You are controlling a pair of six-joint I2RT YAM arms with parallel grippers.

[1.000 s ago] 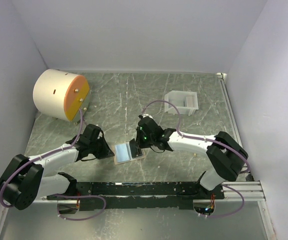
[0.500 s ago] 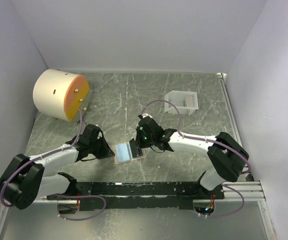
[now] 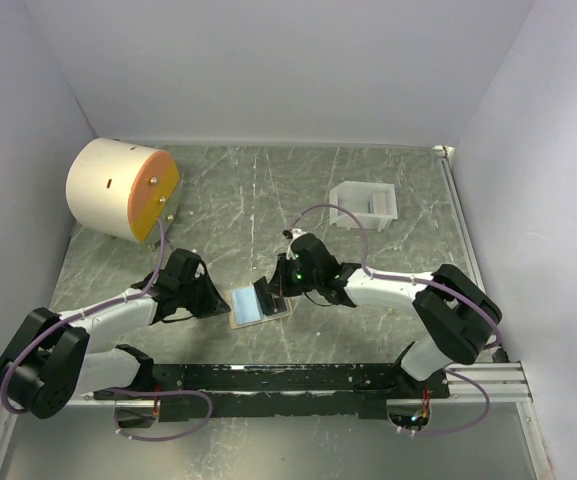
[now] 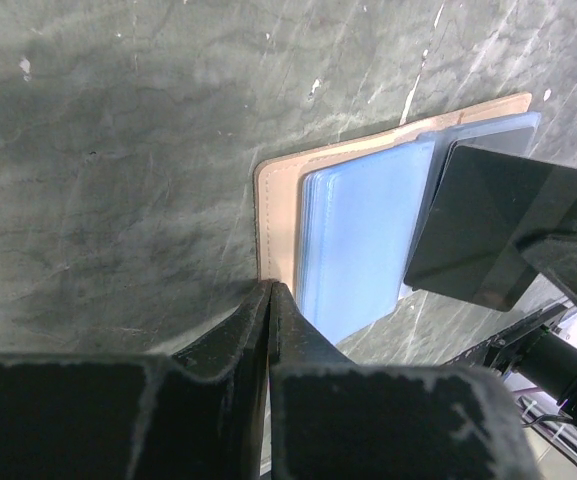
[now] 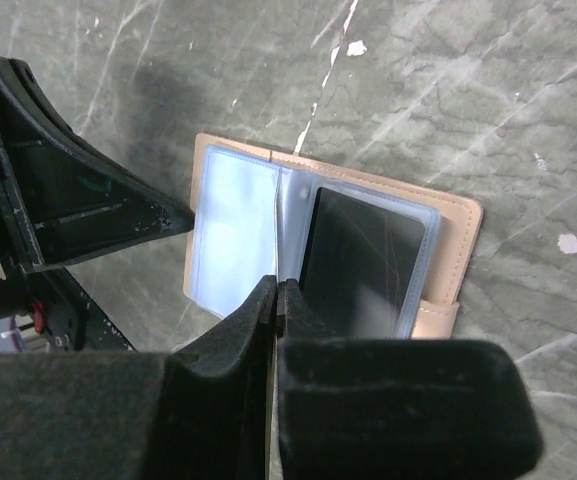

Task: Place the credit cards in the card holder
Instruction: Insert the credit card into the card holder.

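The tan card holder (image 3: 246, 306) lies open on the marble tabletop, its pale blue pockets facing up. In the left wrist view my left gripper (image 4: 271, 287) is shut, and its tips rest on the tan border (image 4: 278, 200) at the holder's left edge. A dark credit card (image 5: 368, 265) lies over the right-hand clear pocket of the holder (image 5: 458, 240). My right gripper (image 5: 277, 283) is shut, with another dark card held between its tips, above the holder. From the left wrist, the card (image 4: 498, 225) shows tilted over the blue pockets. From above, both grippers (image 3: 222, 301) (image 3: 280, 291) flank the holder.
A big cream cylinder with an orange face (image 3: 118, 188) lies at the back left. A white box-like tray (image 3: 365, 203) stands at the back right. The black base rail (image 3: 298, 378) runs along the near edge, and pale walls close in three sides.
My right wrist has shifted slightly to the right while its tips stay at the holder. The left arm and the card holder have not moved.
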